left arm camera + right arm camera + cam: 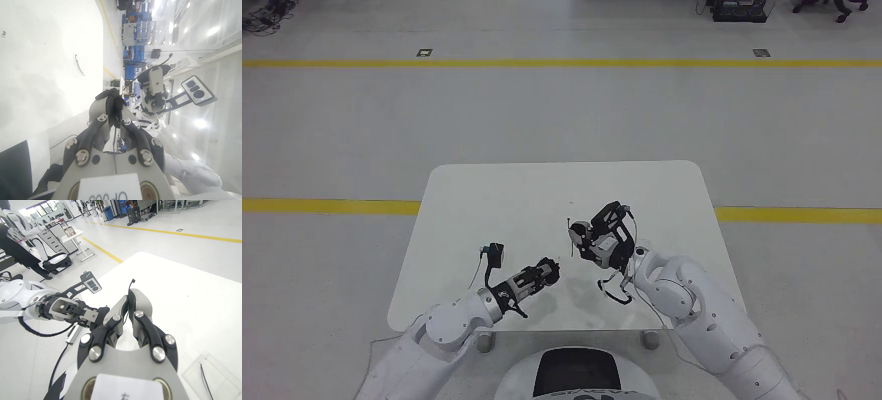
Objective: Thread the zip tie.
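Pre-threading; thin black plastic zip tie (pixel 133 280) clamped in right fingers (pixel 140 302), tail seemingly pinched in left fingers (pixel 98 107); next: aiming tail into head.

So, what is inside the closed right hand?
A black zip tie is pinched in the right hand, between its pads; the head sticks out past the tips. The part of the strap between the pads is covered.
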